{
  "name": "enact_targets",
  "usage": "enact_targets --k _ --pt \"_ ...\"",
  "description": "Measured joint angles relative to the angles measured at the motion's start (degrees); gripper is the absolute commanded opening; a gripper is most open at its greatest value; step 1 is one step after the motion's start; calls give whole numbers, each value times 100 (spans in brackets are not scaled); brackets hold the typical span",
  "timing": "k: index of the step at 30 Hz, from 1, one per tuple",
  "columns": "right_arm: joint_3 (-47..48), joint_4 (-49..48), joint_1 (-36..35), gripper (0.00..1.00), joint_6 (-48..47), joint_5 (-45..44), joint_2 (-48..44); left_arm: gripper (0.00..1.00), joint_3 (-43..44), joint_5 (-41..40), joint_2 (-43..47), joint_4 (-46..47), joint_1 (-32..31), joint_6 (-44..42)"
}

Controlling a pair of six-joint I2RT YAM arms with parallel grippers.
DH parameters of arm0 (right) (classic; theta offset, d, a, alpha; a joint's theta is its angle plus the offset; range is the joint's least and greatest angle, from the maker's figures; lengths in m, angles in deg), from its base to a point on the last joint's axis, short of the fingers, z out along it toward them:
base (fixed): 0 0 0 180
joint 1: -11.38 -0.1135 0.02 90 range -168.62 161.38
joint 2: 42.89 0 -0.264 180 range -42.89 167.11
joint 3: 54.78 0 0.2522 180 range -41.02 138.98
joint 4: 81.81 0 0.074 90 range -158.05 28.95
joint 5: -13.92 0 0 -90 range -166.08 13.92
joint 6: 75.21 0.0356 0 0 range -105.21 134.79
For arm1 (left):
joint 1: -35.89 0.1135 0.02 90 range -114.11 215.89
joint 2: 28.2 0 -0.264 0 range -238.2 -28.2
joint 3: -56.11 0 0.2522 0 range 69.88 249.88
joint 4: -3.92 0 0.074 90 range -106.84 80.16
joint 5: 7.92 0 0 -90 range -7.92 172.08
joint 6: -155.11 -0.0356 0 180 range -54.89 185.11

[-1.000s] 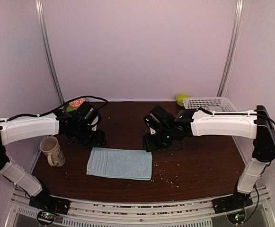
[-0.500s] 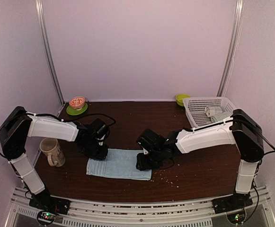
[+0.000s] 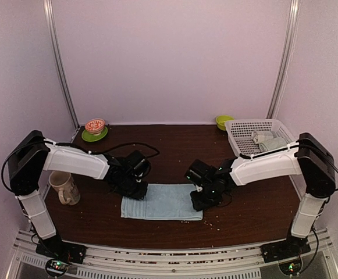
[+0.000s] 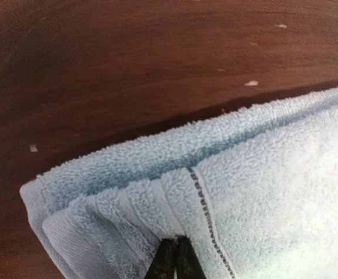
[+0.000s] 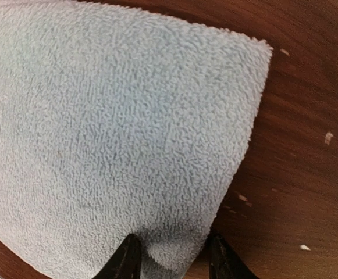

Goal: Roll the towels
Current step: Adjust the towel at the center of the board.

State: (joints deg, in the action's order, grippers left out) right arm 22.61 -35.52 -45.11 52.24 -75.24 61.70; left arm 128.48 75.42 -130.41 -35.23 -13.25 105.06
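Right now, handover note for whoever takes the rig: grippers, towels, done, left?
Left gripper: shut on the light blue towel, tips on top, in from its left edge.
Right gripper: jaws straddle the towel's right corner; whether they actually hold it is unclear.
Light blue towel: folded flat mid-table, not rolled.
White basket, far right: holds a pale cloth bundle, possibly a towel already rolled, too small to confirm.
Left: roll the blue towel.

rolled cloth in white basket (image 3: 238, 130): colour and print unclear
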Motion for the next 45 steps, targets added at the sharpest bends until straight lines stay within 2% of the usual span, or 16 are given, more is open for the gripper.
enact_targets --k 5,10,12,15,17,21,24,27,32,37,45 --pt "-857 142 354 41 63 0 -767 3 234 396 -229 323 -459 282" --pt "-1355 415 437 41 175 -87 -1318 7 291 651 -262 354 -529 437" --pt "-1539 457 566 41 173 -107 -1447 16 334 739 -302 352 -531 468" --pt "-1720 579 892 44 153 -201 -1604 36 424 848 -358 356 -573 501" --pt "-1777 704 1016 45 153 -262 -1746 45 442 911 -354 387 -603 494" --pt "-1637 925 1014 46 181 -310 -2472 56 442 949 -214 304 -638 511" --pt "-1231 750 789 46 247 -262 -2855 63 485 925 72 9 -640 446" --pt "-769 354 385 45 341 -203 -2726 65 656 817 428 -282 -640 385" --pt "-7 -166 -125 42 431 -146 -1377 64 977 372 1128 -645 -640 295" --pt "254 -140 -131 42 424 -131 -192 62 960 -105 1762 -905 -640 247" --pt "-94 26 278 42 168 -127 -140 59 387 -229 2063 -859 -640 232"
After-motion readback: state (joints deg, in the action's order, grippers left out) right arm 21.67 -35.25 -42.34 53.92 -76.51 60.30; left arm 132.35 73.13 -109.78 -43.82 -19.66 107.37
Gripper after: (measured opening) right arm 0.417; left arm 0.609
